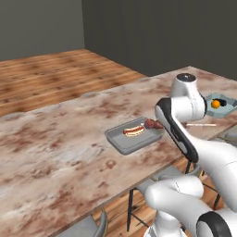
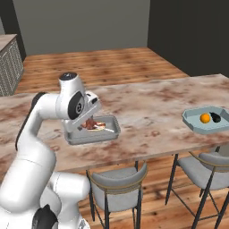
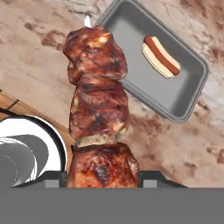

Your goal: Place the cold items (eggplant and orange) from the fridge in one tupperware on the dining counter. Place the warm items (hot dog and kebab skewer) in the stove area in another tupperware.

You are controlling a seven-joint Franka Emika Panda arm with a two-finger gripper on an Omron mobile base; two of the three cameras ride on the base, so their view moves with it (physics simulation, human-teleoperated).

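My gripper [image 3: 103,177] is shut on the kebab skewer [image 3: 98,100], whose dark red-brown meat chunks rise between the fingertips. It hangs just over the near right edge of the grey tupperware [image 3: 131,26] on the dining counter [image 1: 55,139]. The hot dog [image 3: 160,56] lies inside that tray. From the left base view the kebab skewer [image 1: 153,124] sits at the tray's [image 1: 122,144] right end, beside the hot dog [image 1: 133,131]. Farther right, a pale blue tupperware [image 2: 197,123] holds the orange [image 2: 205,118] and the dark eggplant [image 2: 216,118]. The fridge is out of view.
Grey chairs [image 2: 117,188] are tucked under the counter's near edge, another one [image 2: 206,164] at the right. My own white arm [image 1: 178,129] crosses in front of the tray's right end. Wooden floor lies beyond the counter.
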